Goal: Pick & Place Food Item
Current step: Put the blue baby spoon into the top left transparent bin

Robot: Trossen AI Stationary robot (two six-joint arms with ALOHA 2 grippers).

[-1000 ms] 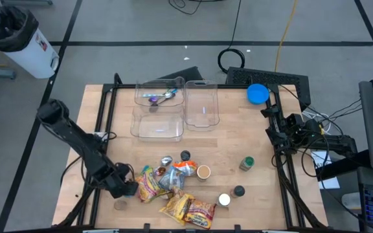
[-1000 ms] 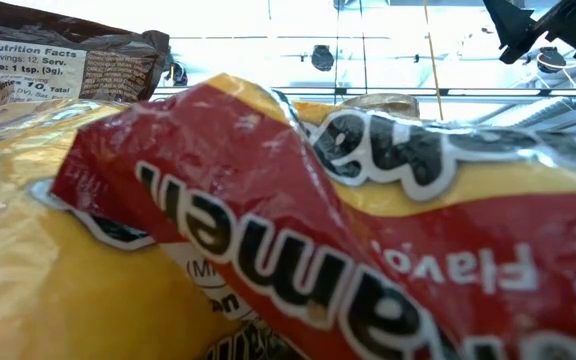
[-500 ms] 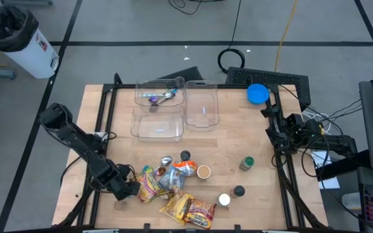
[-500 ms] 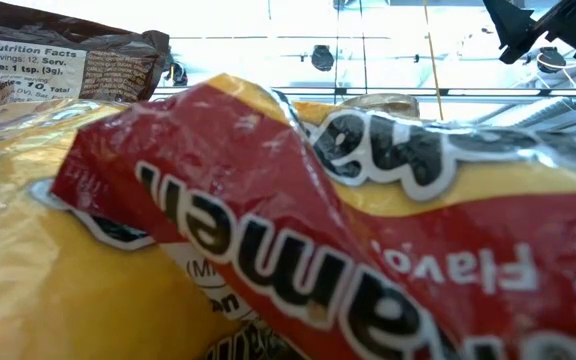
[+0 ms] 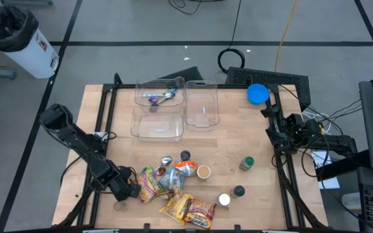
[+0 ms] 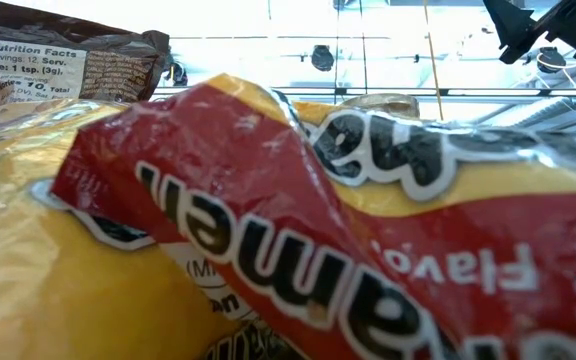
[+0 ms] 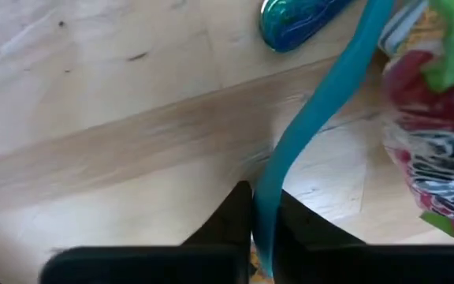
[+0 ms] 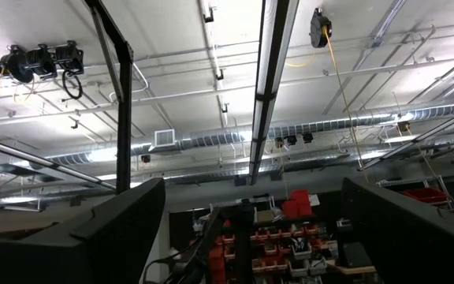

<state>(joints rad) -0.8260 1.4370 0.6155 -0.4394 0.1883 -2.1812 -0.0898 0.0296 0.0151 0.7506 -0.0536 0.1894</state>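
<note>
I am pinching my left gripper [image 7: 260,237] on the teal edge of a light, crinkly snack packet [image 5: 149,184], soft and likely slippery.

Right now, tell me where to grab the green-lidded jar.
Grip the jar across its round sides, just under the green lid, coming straight down from above. It seems to stand upright and apart from the other items, so the fingers should fit on either side.
</note>
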